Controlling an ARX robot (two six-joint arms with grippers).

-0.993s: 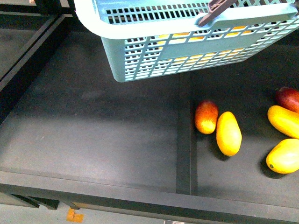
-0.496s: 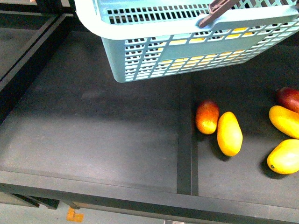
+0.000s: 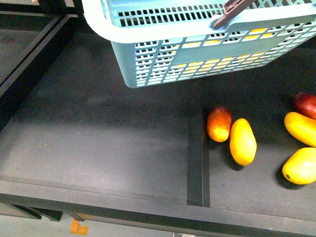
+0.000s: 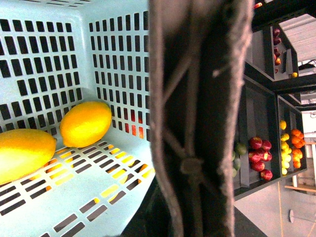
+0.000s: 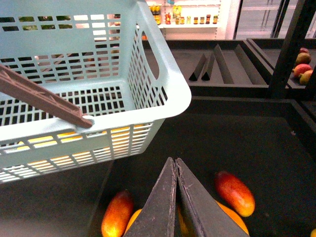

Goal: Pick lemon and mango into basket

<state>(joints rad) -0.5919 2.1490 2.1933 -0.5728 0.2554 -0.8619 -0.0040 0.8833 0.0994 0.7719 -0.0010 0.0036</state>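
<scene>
An aqua basket (image 3: 148, 61) is hanging above a dark shelf (image 3: 98, 128), carrying the lemon (image 4: 85, 124) and the mango (image 4: 22, 154) side by side on its floor, while the right gripper (image 5: 176, 170) is hovering with fingers pressed together and the left gripper's state cannot be told.

basket (image 3: 148, 54) overhanging tray's far side, near floor (image 3: 98, 133) open
</scene>
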